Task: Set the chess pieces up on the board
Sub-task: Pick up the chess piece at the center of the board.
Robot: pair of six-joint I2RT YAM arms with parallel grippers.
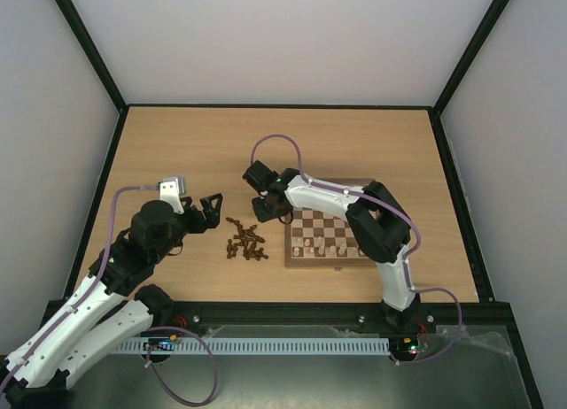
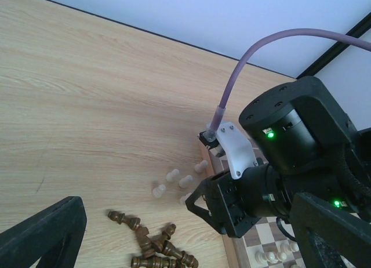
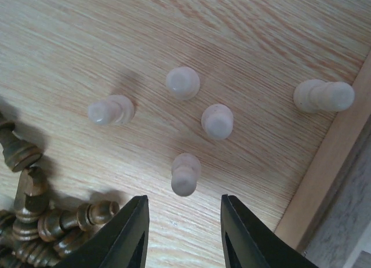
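The board [image 1: 323,261] lies right of the table's centre, with a row of pale chess pieces [image 1: 324,245] standing on its near side. Several more pale pawns [image 3: 217,120] stand on the table by the board's left frame [image 3: 324,175]; one [image 3: 323,96] stands close beside it. A heap of dark chess pieces [image 1: 245,241] lies to their left. My right gripper [image 3: 184,201] is closing over the pawns, the nearest pawn [image 3: 185,174] just beyond its fingertips, untouched. My left gripper [image 1: 208,210] is open and empty, left of the dark heap [image 2: 151,242].
Black frame rails and white walls close off the table on three sides. The right arm's wrist and purple cable [image 2: 232,88] fill the right side of the left wrist view, hanging over the board's left edge [image 2: 272,245].
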